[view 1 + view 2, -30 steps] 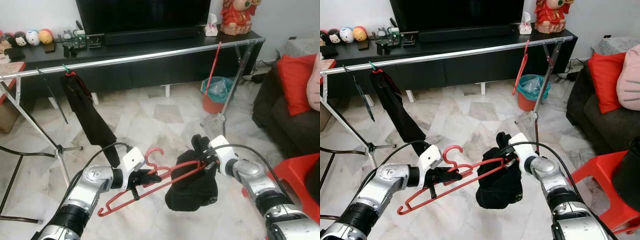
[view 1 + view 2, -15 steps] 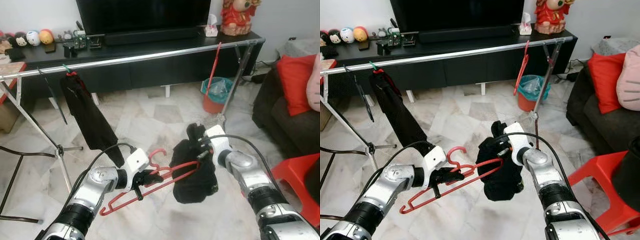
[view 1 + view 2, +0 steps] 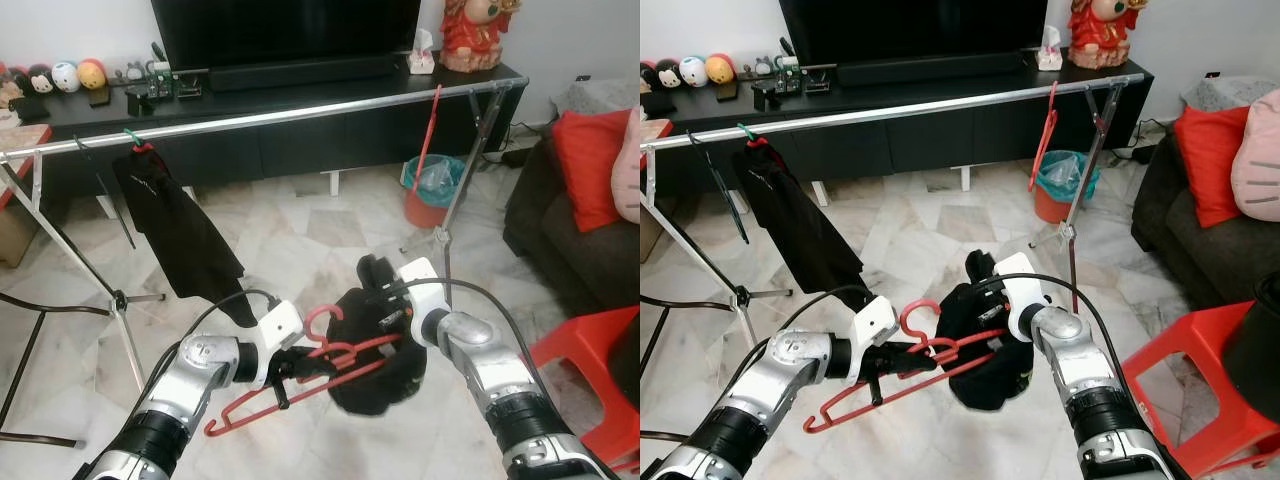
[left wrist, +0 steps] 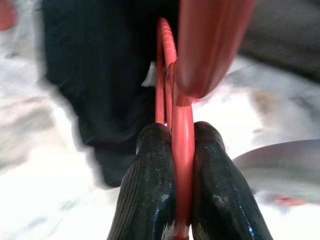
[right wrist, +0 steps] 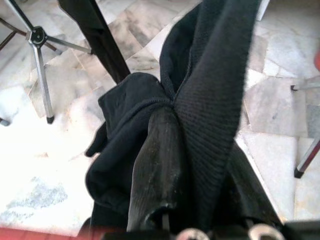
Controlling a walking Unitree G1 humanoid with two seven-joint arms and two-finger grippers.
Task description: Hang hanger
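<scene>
Red hanger (image 3: 300, 375) is pinched near its hook between the closed fingers of the left gripper (image 4: 182, 220), low above the floor. Right gripper (image 5: 200, 200) is clenched on the black garment (image 3: 985, 350) by the hanger's right end. Behind stands the clothes rail (image 3: 300, 112).

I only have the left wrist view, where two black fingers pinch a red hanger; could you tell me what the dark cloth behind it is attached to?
Observer: The black garment hangs from the right gripper by the red hanger, and the gripper is shut on its fabric.
Operator: Thank you. Where is the rail I should hang it on?
Observer: The silver rail runs across the room ahead, above both grippers, in front of the TV cabinet.
Operator: Is anything already on it?
Observer: Yes, another black garment hangs near its left end, and an empty red hanger near its right end.
</scene>
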